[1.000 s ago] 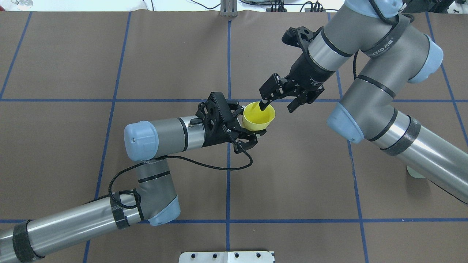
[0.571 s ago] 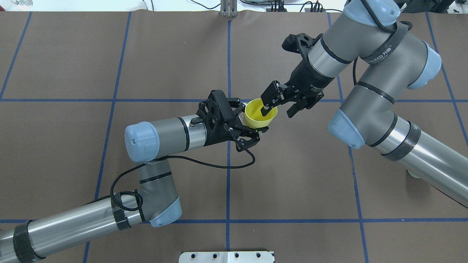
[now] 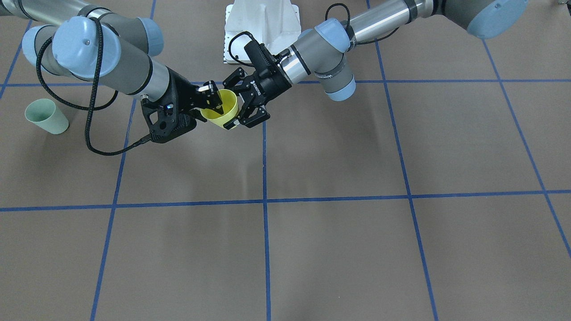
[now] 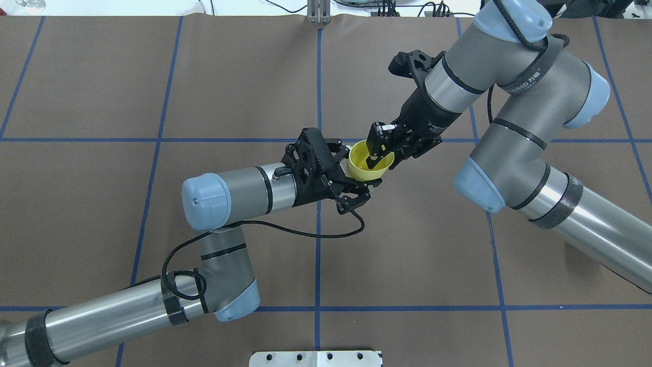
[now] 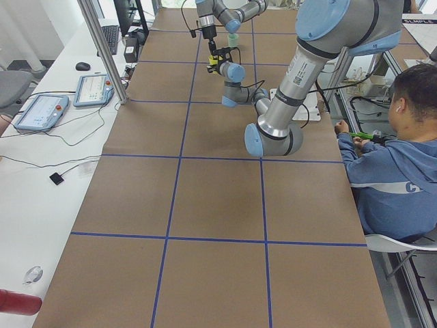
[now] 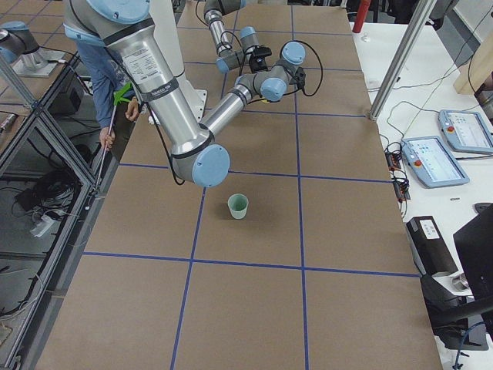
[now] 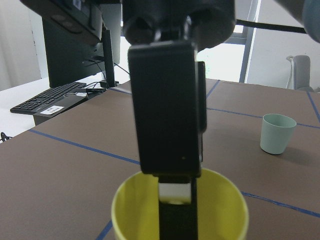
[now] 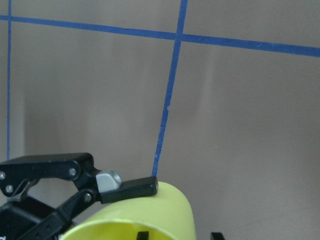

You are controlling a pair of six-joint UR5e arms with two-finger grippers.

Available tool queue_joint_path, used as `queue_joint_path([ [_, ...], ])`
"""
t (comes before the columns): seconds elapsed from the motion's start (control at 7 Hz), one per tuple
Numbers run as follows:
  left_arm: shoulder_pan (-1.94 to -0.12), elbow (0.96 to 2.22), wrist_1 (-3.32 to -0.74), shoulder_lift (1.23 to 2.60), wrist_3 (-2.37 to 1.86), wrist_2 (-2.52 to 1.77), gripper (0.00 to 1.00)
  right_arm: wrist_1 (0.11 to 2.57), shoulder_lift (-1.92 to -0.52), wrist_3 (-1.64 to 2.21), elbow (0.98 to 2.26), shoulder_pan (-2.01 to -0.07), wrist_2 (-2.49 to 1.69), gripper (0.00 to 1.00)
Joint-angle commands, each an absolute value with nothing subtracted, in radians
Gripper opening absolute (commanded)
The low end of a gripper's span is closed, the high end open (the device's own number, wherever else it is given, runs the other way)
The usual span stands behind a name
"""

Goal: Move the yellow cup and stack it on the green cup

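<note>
The brown bench [image 4: 102, 229], marked with blue tape lines, is lying under both arms, which are meeting above its middle. The left claw [image 4: 358, 172] is clenching the small, tapered, bright yellow plastic cup [image 4: 361, 163] around its side wall, holding it off the bench with the mouth up and slightly tilted. The right claw [image 4: 385, 153] is reaching in from the right with its jaws straddling the rim, one finger dipping inside and the other waiting outside. It is looking not yet pinched shut. The small pale mint-green plastic cup [image 3: 46, 117] is standing upright on the bench far to the right, well apart.

The yellow cup is likely behaving as light, smooth and slightly springy, its thin wall giving under a hard squeeze and slipping along the taper. Pinching the wall gently just below the rim is looking like the sound hold, leaving the base free for nesting.
</note>
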State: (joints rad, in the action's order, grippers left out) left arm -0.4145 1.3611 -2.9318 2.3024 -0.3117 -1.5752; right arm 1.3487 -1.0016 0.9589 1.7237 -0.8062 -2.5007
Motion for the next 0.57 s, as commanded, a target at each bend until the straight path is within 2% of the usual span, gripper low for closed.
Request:
queue_joint_path([
  [0.0,-0.41,1.362,-2.931,2.301,-0.311,-1.566,0.0,1.35,-1.003,0.959,1.732,-0.804,-2.496,0.4],
  [0.14,-0.408,1.361,-2.931,2.302,-0.311,-1.565,0.0,1.353,-1.005,0.959,1.732,-0.804,-2.488,0.03],
  [0.29,-0.408,1.362,-2.931,2.303,-0.311,-1.565,0.0,1.354,-1.008,0.959,1.732,-0.805,-2.488,0.0],
  [0.43,-0.407,1.364,-2.931,2.303,-0.313,-1.56,0.33,1.356,-1.011,0.96,1.733,-0.807,-2.488,0.0],
])
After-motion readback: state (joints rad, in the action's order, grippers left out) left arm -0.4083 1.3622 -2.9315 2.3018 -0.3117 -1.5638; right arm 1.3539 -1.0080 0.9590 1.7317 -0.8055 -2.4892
